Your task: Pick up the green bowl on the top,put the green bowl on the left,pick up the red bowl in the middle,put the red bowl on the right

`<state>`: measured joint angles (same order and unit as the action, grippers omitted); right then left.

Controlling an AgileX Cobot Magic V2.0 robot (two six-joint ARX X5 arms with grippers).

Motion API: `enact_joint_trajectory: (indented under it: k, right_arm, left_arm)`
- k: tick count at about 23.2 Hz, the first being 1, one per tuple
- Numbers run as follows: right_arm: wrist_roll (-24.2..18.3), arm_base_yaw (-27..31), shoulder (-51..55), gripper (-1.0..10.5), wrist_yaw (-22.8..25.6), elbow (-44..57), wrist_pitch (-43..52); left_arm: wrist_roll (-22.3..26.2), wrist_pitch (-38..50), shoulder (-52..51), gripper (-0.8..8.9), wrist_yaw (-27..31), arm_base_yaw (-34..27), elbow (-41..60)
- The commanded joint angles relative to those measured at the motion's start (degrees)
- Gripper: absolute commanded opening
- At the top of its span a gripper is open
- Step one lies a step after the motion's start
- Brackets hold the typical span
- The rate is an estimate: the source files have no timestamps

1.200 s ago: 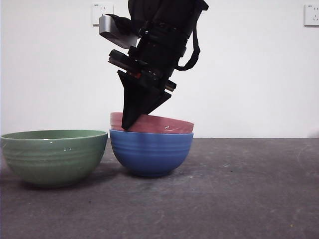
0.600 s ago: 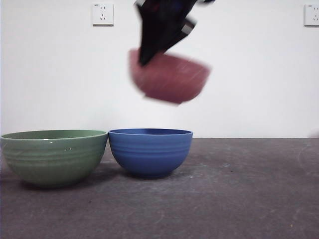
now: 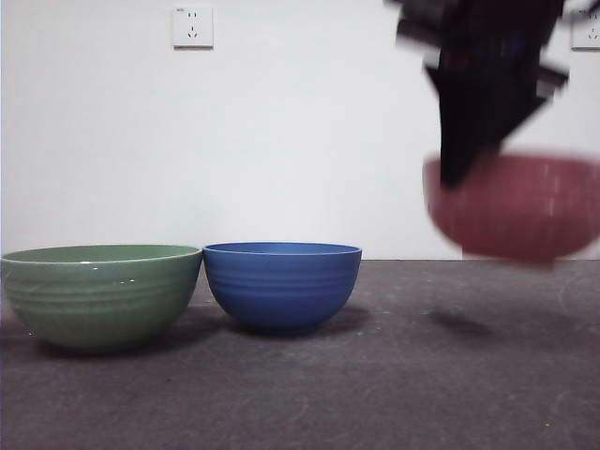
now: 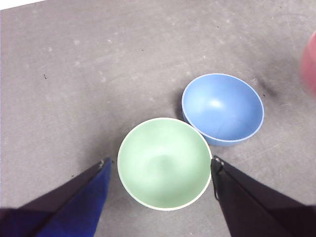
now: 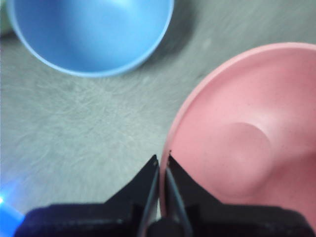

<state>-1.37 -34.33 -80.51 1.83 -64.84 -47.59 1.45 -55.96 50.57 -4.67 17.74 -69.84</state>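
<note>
The green bowl (image 3: pixel 101 292) stands on the table at the left; in the left wrist view it (image 4: pixel 165 163) lies below and between my open, empty left gripper (image 4: pixel 160 165), which hovers high above it. The red bowl (image 3: pixel 517 208) hangs in the air at the right, above the table, blurred by motion. My right gripper (image 3: pixel 457 173) is shut on its rim; in the right wrist view the jaws (image 5: pixel 163 163) pinch the edge of the red bowl (image 5: pixel 247 148).
A blue bowl (image 3: pixel 282 284) stands upright in the middle, touching the green bowl; it shows in the left wrist view (image 4: pixel 223 107) and the right wrist view (image 5: pixel 91 32). Dark table (image 3: pixel 394 394), white wall with sockets (image 3: pixel 192 26) behind.
My right gripper has lifted the red bowl out of the blue bowl and carried it to the right and somewhat lower. Green and blue bowls have not moved.
</note>
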Motion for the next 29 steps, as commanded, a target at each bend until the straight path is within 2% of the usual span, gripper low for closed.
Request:
enact_joint_trajectory:
  k: [1, 4, 9, 11, 13, 14, 17, 20, 21, 22, 23, 24, 25, 27, 29]
  right_arm:
    - [3.48, -1.44, -0.94, -0.1, 0.00, 6.45, 9.92]
    - [3.43, -2.89, -3.52, -0.1, -0.09, 8.63, 16.79]
    - [3.41, -2.97, -9.29, -0.1, -0.42, 8.63, 18.75]
    - [3.43, -2.99, -9.84, 0.3, -0.42, 8.63, 18.88]
    - [3.50, -3.19, -9.53, 2.4, -0.37, 8.63, 19.32]
    - [3.48, -3.13, -8.96, 3.0, -0.31, 8.63, 19.28]
    - [3.39, -2.40, -4.15, 2.8, -0.26, 8.59, 19.76]
    - [2.75, -0.72, 5.14, 2.8, -0.24, 8.59, 22.82]
    - [2.62, 0.50, 8.81, 2.8, -0.24, 8.59, 24.13]
    - [1.99, 1.90, 12.63, 2.6, -0.24, 8.59, 25.62]
    - [1.53, 3.23, 15.63, 1.7, -0.24, 8.59, 26.21]
    - [0.81, 5.18, 18.93, 0.4, -0.24, 8.59, 26.23]
    - [0.15, 6.97, 21.31, -0.2, -0.24, 8.61, 25.83]
    - [-0.24, 10.75, 26.64, -0.1, -0.28, 9.79, 25.46]
    - [-1.22, 12.96, 33.55, -0.1, -0.13, 14.36, 27.54]
  left_arm:
    - [0.20, 0.28, -0.07, 3.46, 0.13, -0.17, 0.09]
    - [0.17, 0.09, -0.07, 3.46, 0.13, -0.17, 0.09]
    - [0.07, 0.09, -0.07, 3.46, 0.13, -0.20, 0.09]
    - [0.07, 0.17, -0.07, 3.45, 0.13, -0.17, 0.09]
    - [0.07, 0.17, 0.24, 3.45, 0.13, -0.17, 0.09]
    - [0.07, 0.20, 0.31, 3.45, 0.11, -0.17, 0.09]
    - [0.11, 1.22, 0.42, 3.45, 0.11, -0.17, 0.09]
    - [0.24, 4.09, 0.42, 3.39, 0.15, -0.20, 0.09]
    - [0.28, 5.25, 0.42, 2.82, 0.20, -0.20, 0.09]
    - [0.70, 6.45, 0.42, 1.40, 0.55, -0.17, 0.09]
    - [0.90, 7.50, 0.42, -0.07, 0.79, -0.20, 0.11]
    - [1.11, 8.61, 0.39, -0.08, 0.85, -0.17, 0.17]
    - [1.18, 9.42, 0.39, -0.08, 1.51, -0.17, 0.35]
    - [1.25, 12.92, -0.94, -0.08, 3.50, -0.17, 3.39]
    - [0.35, 18.32, -5.14, -0.08, 4.44, -0.17, 10.80]
